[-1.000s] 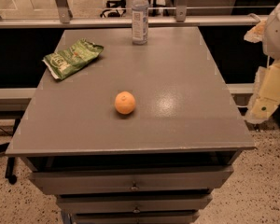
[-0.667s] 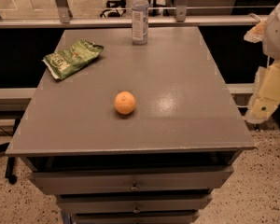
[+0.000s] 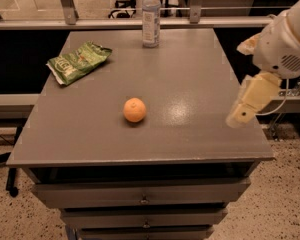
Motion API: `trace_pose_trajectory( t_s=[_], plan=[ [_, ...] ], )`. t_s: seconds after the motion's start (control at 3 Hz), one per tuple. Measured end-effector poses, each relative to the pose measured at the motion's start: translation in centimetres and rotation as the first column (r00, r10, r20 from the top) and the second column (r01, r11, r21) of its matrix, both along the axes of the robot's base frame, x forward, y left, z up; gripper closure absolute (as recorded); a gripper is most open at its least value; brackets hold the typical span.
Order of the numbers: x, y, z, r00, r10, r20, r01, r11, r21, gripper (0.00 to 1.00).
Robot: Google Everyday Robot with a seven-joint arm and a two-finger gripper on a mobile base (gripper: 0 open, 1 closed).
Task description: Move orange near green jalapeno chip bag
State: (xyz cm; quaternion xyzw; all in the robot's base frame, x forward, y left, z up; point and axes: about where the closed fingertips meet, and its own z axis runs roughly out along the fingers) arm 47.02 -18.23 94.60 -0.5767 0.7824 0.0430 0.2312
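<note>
The orange (image 3: pixel 134 109) sits alone on the grey table top (image 3: pixel 190 79), a little left of the middle and towards the front. The green jalapeno chip bag (image 3: pixel 78 61) lies flat near the back left corner, well apart from the orange. My gripper (image 3: pixel 242 111) hangs from the white arm (image 3: pixel 285 44) above the table's right edge. It points down, is far to the right of the orange and holds nothing that I can see.
A clear plastic bottle (image 3: pixel 151 16) stands upright at the middle of the table's back edge. The table is a drawer cabinet with drawers (image 3: pixel 145 196) at the front. A metal railing (image 3: pixel 65 4) runs behind it.
My gripper and arm have moved left, from beside the table to over its right edge. The orange, the bag and the bottle have not moved.
</note>
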Motion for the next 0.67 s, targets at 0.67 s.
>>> trace_pose_trajectory(
  t_s=[0.67],
  plan=[
    [5.8, 9.1, -4.0, 0.9998, -0.005, -0.021, 0.013, 0.927, 0.375, 0.00]
  ],
)
